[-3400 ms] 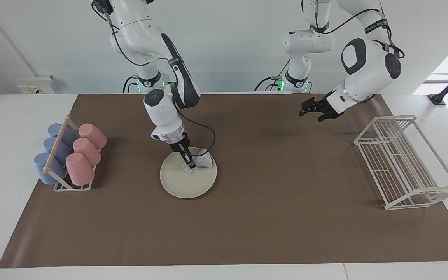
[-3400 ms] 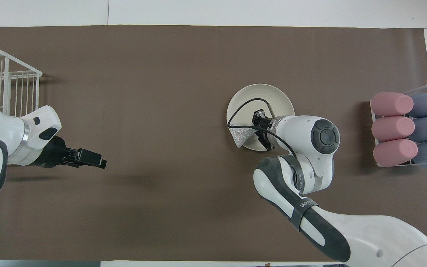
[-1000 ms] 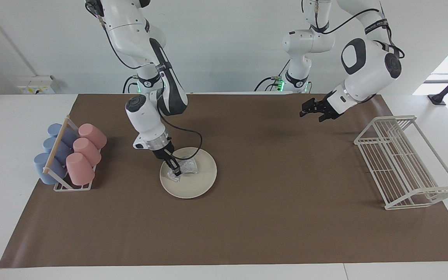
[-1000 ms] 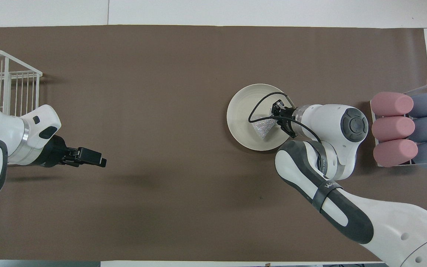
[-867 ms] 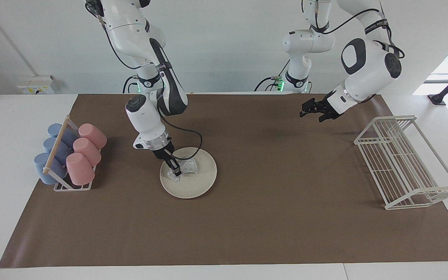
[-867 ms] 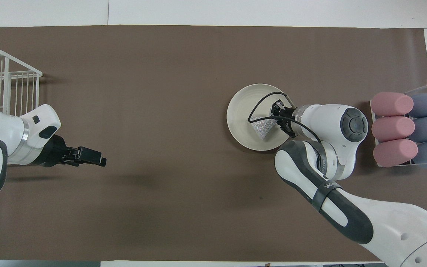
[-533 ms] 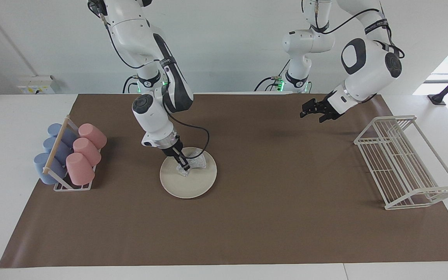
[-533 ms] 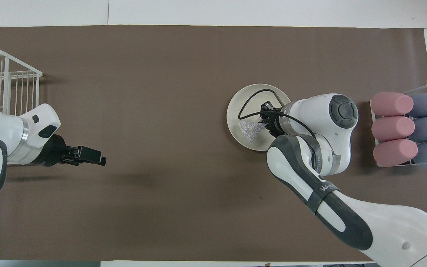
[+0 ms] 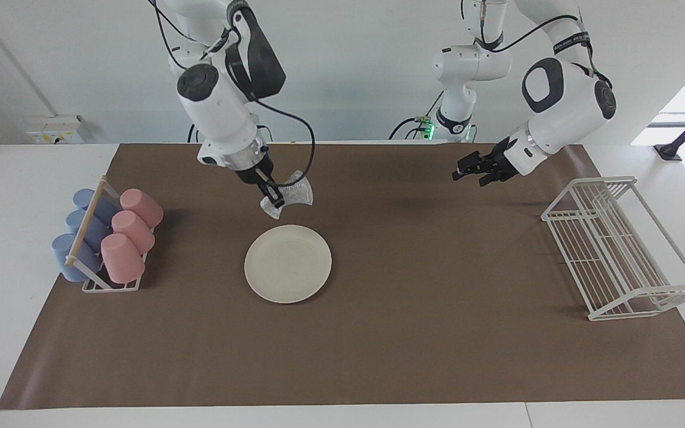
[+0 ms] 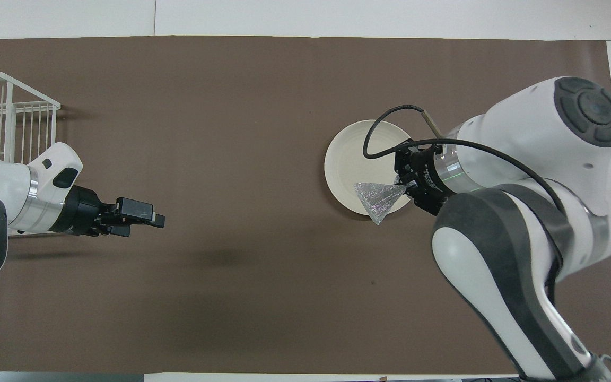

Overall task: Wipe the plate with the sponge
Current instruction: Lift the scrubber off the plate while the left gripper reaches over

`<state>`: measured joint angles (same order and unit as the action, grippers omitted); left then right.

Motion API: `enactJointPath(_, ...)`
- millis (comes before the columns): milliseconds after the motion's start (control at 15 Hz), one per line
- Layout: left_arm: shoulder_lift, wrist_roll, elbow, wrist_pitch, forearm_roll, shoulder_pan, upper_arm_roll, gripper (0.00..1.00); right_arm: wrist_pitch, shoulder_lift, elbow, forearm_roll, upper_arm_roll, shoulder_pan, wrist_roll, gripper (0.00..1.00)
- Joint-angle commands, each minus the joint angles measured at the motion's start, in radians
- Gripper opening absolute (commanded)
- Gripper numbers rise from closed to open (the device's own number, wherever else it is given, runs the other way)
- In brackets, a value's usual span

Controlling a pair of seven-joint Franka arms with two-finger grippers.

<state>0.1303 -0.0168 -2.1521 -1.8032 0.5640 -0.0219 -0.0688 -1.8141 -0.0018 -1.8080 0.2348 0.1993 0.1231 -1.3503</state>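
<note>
Right pincer [image 9: 273, 200] clamps sponge [image 9: 292, 192] by its middle, raised clear above plate [image 9: 288, 263], wipe likely finished; left pincer [image 9: 467, 171] waits wide open over tabletop [image 9: 414, 333]

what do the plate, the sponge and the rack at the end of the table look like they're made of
Plate: probably glazed ceramic or melamine; smooth, matte cream, plain raised rim. Sponge, held up in the right gripper: apparently metallic mesh scouring fabric; silvery, speckled glitter, sagging softly. Rack: likely coated metal wire; thin, straight, cream-white bars.
</note>
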Motion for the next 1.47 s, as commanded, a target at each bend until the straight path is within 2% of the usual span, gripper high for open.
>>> enactJointPath(0, 0.003, 0.099, -0.002, -0.030, 0.152, -0.012, 0.004, 1.00, 0.129, -0.093, 0.018, -0.022, 0.021, 0.003, -0.154, 0.00)
enactJointPath(67, 0.002, 0.124, 0.001, -0.028, 0.224, -0.012, 0.004, 1.00, 0.159, -0.122, 0.018, -0.019, 0.034, 0.038, -0.244, 0.00)
enactJointPath(267, 0.002, 0.202, 0.005, -0.019, 0.426, -0.013, 0.003, 1.00, 0.190, -0.136, 0.045, -0.020, 0.046, 0.137, -0.459, 0.00)
enactJointPath(467, 0.008, 0.215, 0.005, 0.036, 0.574, -0.013, 0.003, 1.00, 0.118, -0.129, 0.067, -0.003, 0.060, 0.207, -0.659, 0.00)
enactJointPath(733, 0.012, 0.261, 0.000, 0.093, 0.669, -0.027, 0.003, 1.00, 0.088, -0.096, 0.079, -0.017, 0.074, 0.246, -0.691, 0.00)
enactJointPath(867, 0.015, 0.300, -0.002, 0.123, 0.715, -0.038, 0.001, 1.00, 0.090, -0.067, 0.117, -0.029, 0.075, 0.254, -0.713, 0.00)
enactJointPath(1133, 0.026, 0.314, -0.009, 0.174, 0.752, -0.075, 0.001, 1.00, 0.098, -0.056, 0.122, -0.074, 0.074, 0.267, -0.714, 0.00)
enactJointPath(1400, 0.037, 0.325, -0.026, 0.136, 0.801, -0.170, 0.001, 1.00, 0.095, -0.056, 0.121, -0.074, 0.075, 0.263, -0.713, 0.00)
